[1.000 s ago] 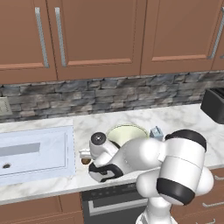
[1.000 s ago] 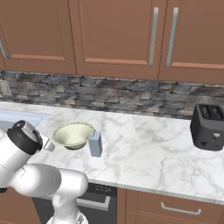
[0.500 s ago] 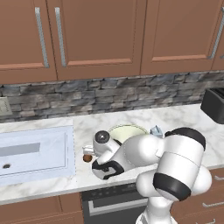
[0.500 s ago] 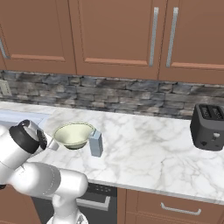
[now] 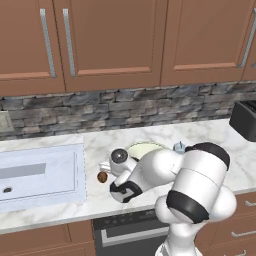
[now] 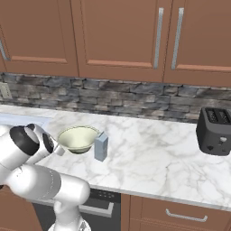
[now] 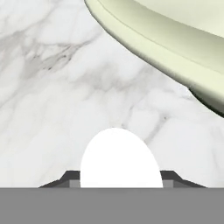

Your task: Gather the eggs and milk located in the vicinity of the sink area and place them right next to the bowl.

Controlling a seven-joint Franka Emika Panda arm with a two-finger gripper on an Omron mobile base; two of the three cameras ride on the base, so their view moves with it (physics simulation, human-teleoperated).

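Gripper (image 7: 119,186) clamped on white egg (image 7: 119,159), bottom centre of hand view; bowl (image 7: 175,48) upper right (contents unseen); brown egg (image 5: 102,176) beside sink (image 5: 40,172).

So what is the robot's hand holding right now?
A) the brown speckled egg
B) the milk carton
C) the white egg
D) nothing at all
C: in the hand view the white egg sits clamped between the gripper's dark fingertips, close to the bowl, while the brown egg lies on the counter near the sink and the milk carton stands beside the bowl.
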